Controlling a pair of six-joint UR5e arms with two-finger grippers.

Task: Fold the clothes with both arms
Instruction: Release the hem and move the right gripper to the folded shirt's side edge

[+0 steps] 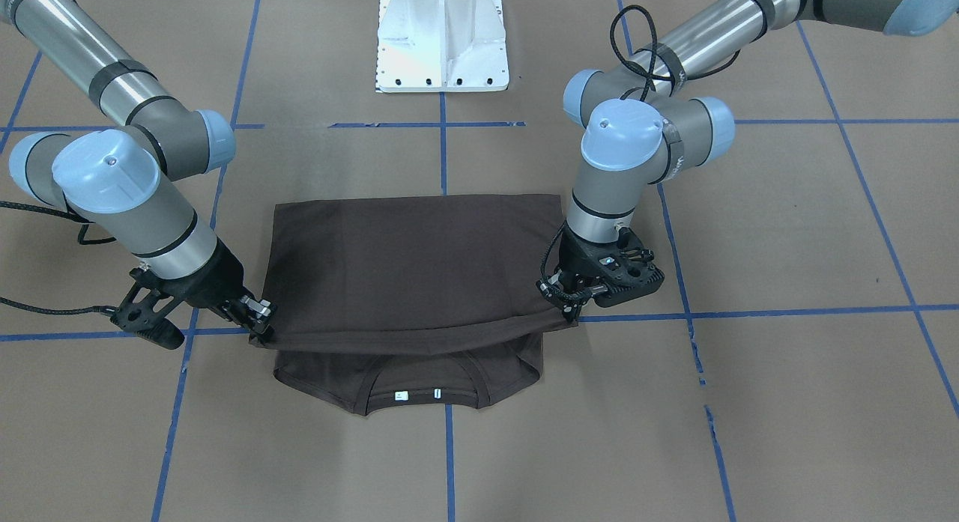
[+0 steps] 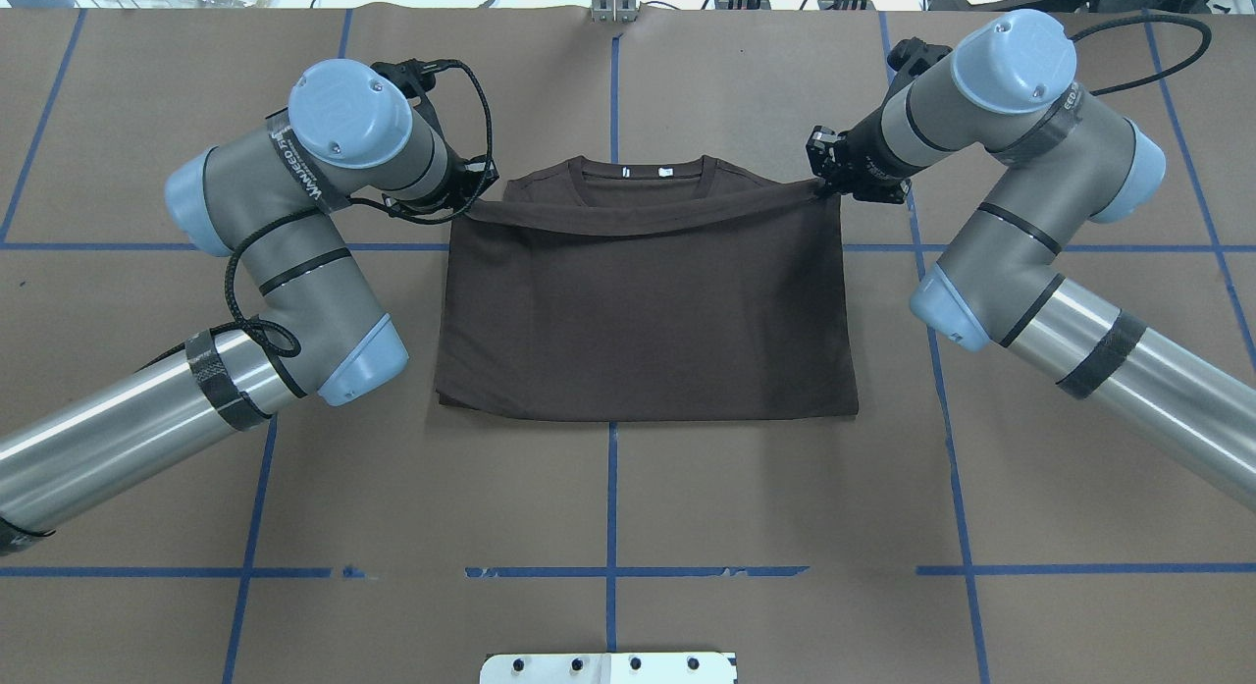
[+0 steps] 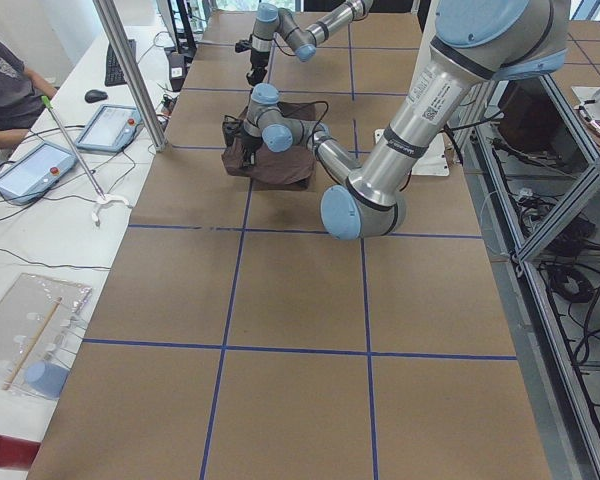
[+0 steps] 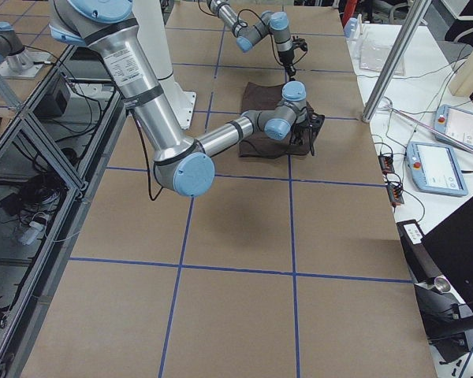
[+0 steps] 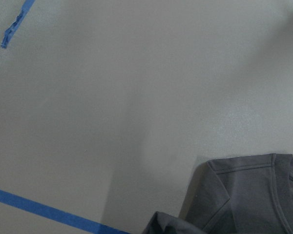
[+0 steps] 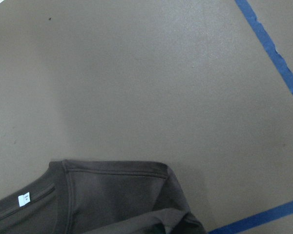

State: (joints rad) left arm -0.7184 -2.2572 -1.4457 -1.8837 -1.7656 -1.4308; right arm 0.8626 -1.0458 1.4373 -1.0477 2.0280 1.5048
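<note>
You see the T-shirt (image 2: 648,311) as a soft, matte, dark brown knit lying in the middle of the tabletop (image 2: 628,488), doubled over into a near-rectangle that is wider across than it is deep. Its round ribbed collar (image 1: 419,383) points away from the robot, with two small white tags (image 1: 401,394) showing inside the neck. The fold lies on the robot's side. The upper layer's hem (image 2: 648,223) runs crosswise just short of the collar, stretched between the arms and sagging a little in the middle. The left pincer (image 1: 571,303) is clenched on one hem corner, and the right pincer (image 1: 260,321) is clenched on the other. The tabletop is a flat, dull brown sheet like cardboard, marked into large squares by blue tape (image 2: 610,507), frayed in places. A glossy white metal pedestal (image 1: 442,43) stands between the arms. Beyond the far edge a white side bench carries touchscreen tablets (image 3: 115,127), and a person (image 3: 5,85) sits there.
</note>
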